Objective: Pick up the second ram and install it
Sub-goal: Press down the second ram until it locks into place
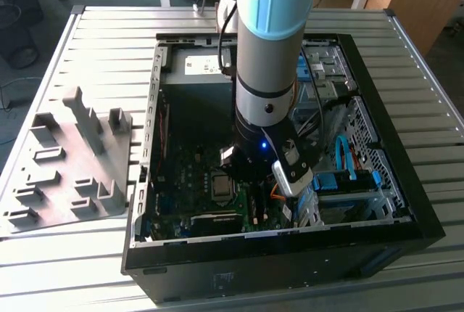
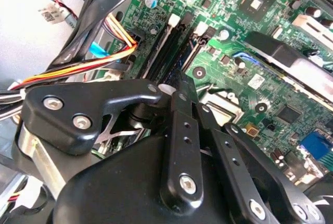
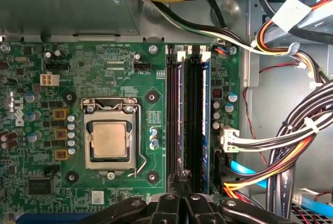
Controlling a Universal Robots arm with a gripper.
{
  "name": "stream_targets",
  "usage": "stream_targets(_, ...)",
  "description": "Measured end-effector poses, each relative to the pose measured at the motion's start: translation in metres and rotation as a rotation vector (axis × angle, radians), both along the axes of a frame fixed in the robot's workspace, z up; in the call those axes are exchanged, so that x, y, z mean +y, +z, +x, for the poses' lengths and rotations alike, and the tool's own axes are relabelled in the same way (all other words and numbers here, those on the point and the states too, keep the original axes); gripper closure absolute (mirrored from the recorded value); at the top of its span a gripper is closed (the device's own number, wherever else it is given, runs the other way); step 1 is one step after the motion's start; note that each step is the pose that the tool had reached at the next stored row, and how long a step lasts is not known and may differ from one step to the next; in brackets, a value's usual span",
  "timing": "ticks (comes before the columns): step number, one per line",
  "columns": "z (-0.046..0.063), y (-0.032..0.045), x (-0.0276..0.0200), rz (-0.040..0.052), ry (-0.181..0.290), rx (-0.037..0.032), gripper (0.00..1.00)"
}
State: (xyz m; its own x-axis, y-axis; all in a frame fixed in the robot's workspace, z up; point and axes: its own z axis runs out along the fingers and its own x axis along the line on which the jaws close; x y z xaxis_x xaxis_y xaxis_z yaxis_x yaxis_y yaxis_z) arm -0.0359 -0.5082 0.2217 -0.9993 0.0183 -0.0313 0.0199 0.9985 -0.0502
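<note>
Grey arm (image 1: 265, 43), pale-blue joint caps; black pincer (image 2: 177, 96) (silver screws).

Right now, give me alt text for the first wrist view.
Black gripper fingers poised over the memory slots of a green motherboard, beside the bare processor in its socket. Bundled coloured cables run past the slots' far side.
</note>
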Motion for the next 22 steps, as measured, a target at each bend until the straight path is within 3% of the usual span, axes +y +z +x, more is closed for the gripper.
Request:
stream_targets(11, 0.0, -0.0046, -0.0002, -0.0004, 0.001, 0.0004, 0.9)
stream_targets(13, 0.0, -0.0017, 0.0003, 0.0033, 0.001, -0.0011, 0.9)
stream_targets(16, 0.0, 0.0093, 0.0, -0.0007, 0.001, -0.0001, 0.9)
stream_targets(18, 0.0, 0.0097, 0.0053, -0.0009, 0.001, -0.0002, 0.9)
stream_targets(22, 0.0, 0.0088, 0.023, -0.0016, 0.001, 0.0001, 0.9)
